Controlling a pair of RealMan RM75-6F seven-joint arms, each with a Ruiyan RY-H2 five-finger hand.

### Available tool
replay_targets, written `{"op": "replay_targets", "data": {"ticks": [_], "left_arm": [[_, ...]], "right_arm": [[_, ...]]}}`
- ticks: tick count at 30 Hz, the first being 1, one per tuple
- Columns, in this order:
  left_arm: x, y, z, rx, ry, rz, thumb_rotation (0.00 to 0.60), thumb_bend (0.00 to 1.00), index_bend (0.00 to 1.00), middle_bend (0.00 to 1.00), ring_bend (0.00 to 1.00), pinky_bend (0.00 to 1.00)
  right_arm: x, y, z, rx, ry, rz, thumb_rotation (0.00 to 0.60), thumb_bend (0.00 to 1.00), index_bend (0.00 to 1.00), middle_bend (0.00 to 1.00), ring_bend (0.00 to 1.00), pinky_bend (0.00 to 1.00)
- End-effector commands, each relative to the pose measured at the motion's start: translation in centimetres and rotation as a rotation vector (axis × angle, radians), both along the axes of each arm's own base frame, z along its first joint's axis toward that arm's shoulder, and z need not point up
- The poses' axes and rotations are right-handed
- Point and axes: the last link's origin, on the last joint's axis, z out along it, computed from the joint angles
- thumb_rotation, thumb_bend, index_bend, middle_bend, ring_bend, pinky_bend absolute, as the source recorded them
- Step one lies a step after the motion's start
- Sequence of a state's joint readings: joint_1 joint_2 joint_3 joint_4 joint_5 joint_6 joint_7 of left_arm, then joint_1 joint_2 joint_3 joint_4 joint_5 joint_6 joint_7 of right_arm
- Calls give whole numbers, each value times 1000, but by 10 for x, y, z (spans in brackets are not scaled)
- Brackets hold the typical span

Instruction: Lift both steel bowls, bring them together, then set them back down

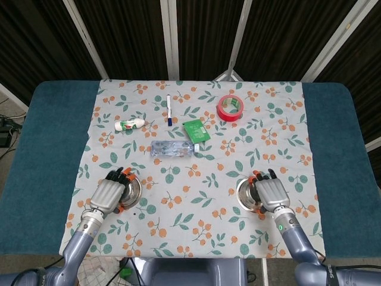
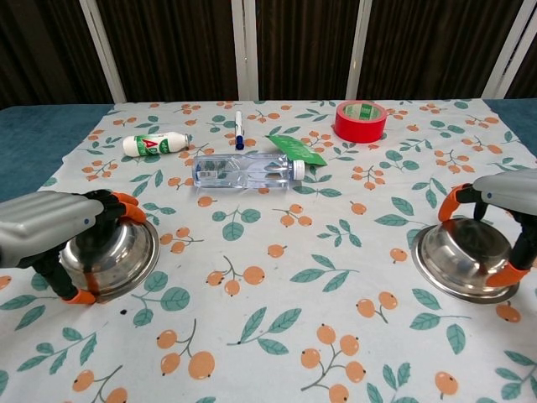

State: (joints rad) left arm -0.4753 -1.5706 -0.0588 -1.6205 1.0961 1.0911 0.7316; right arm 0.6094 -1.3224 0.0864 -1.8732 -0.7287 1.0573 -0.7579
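The left steel bowl (image 1: 133, 189) (image 2: 113, 252) sits on the floral cloth at the front left. My left hand (image 1: 109, 195) (image 2: 42, 227) grips it, fingers curled over the far rim and thumb on the near rim. The right steel bowl (image 1: 244, 194) (image 2: 461, 256) rests on the cloth at the front right. My right hand (image 1: 271, 192) (image 2: 508, 197) arches over it, with fingertips at the far rim and the thumb at the near right rim. Both bowls lie upside down on the table, far apart.
A clear water bottle (image 1: 174, 149) (image 2: 247, 170) lies at mid-table between and behind the bowls. Further back are a red tape roll (image 1: 230, 108) (image 2: 361, 121), a green packet (image 1: 196, 130), a pen (image 1: 169, 109) and a small white bottle (image 1: 130, 124).
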Motion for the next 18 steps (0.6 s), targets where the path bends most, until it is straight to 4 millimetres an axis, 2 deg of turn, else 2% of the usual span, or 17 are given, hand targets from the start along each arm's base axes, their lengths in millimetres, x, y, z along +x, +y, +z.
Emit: {"op": "replay_targets", "data": {"ticks": [1, 12, 18], "left_arm": [[-1, 0, 1, 2, 5, 1, 600, 47, 163, 43, 15, 147], [0, 2, 4, 13, 6, 8, 600, 66, 163, 51, 23, 163], [1, 0, 6, 11, 5, 2, 600, 66, 164, 51, 24, 172]], "right_arm": [[1, -2, -4, 14, 13, -7, 600, 91, 229, 144, 282, 15], [4, -4, -7, 32, -4, -6, 600, 92, 294, 256, 390, 82], [4, -4, -6, 20, -16, 11, 600, 130, 417, 351, 464, 128]]}}
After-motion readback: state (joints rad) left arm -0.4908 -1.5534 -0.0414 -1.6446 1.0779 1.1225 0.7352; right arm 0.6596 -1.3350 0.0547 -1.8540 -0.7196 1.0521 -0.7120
